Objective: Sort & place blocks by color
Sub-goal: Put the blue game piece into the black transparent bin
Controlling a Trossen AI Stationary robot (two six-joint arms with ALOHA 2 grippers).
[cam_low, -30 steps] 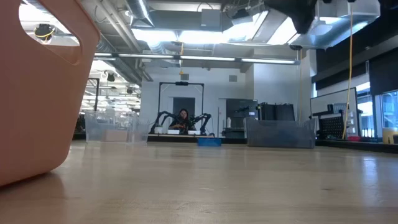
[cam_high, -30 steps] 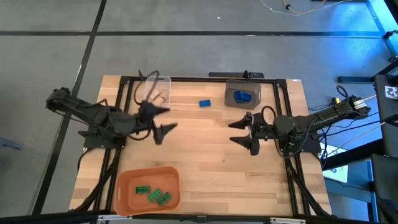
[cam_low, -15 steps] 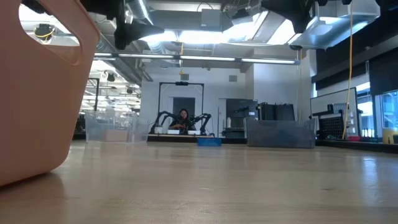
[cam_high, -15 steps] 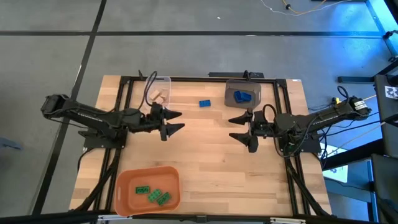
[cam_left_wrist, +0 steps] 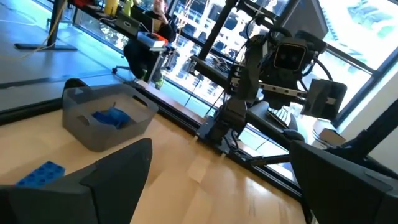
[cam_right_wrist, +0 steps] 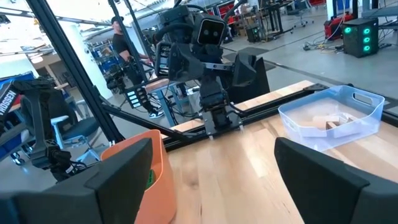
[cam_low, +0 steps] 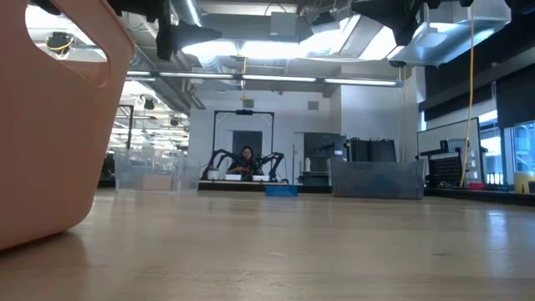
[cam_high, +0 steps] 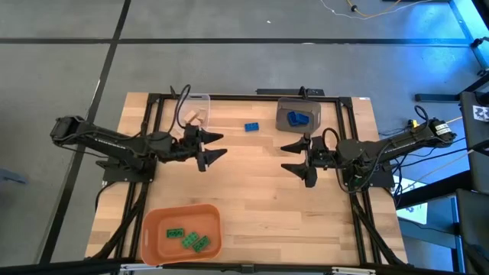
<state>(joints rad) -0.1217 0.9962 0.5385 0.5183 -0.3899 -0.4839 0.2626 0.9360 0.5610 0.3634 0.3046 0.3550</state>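
**Wooden table and what rests on it**

The light wood table carries a clear bin and a grey bin at its far edge, a lone blue block between them, and an orange bin (green blocks inside) at the near-left corner.

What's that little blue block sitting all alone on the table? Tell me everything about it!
The blue block is a small studded toy brick, plastic by the look of it. It lies flat on the wooden table near the far edge, between the clear bin and the grey bin, apart from both. Nothing touches it. The left tool hangs open nearby, not holding it. The left wrist view shows its studs on top.
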